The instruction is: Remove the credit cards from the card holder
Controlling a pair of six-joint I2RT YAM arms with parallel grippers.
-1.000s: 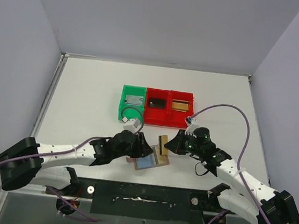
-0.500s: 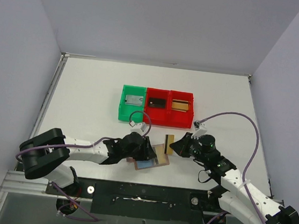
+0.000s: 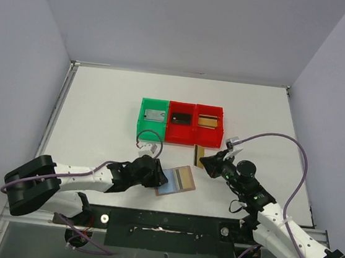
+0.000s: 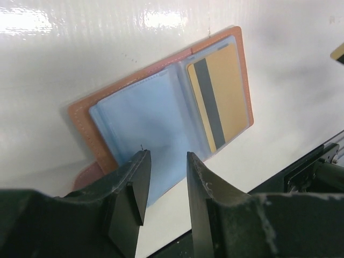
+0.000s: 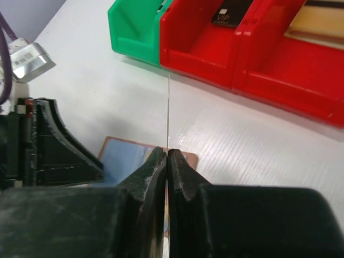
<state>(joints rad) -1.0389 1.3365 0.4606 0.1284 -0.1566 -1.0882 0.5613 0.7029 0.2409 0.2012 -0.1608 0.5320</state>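
The card holder [image 3: 179, 181] lies open on the table, brown outside with pale blue lining [image 4: 145, 113]. A gold credit card with a dark stripe [image 4: 220, 94] sits in its right pocket. My left gripper [image 4: 165, 164] hovers open over the holder's near left edge with nothing between its fingers; from above, my left gripper [image 3: 159, 177] is at the holder's left side. My right gripper [image 5: 166, 153] is shut on another gold credit card [image 3: 199, 155], lifted right of the holder. In the right wrist view that card [image 5: 168, 107] shows edge-on as a thin line.
A row of three bins stands behind: a green bin [image 3: 143, 119] with a grey card, a red bin [image 3: 180, 130] with a black card, and another red bin [image 3: 208, 133] with a gold card. The table's near edge [image 3: 163, 214] lies just below the holder.
My right gripper has carried the gold card right and farther back, away from the holder. My left gripper has drawn back to the holder's left edge, its jaws slightly narrower.
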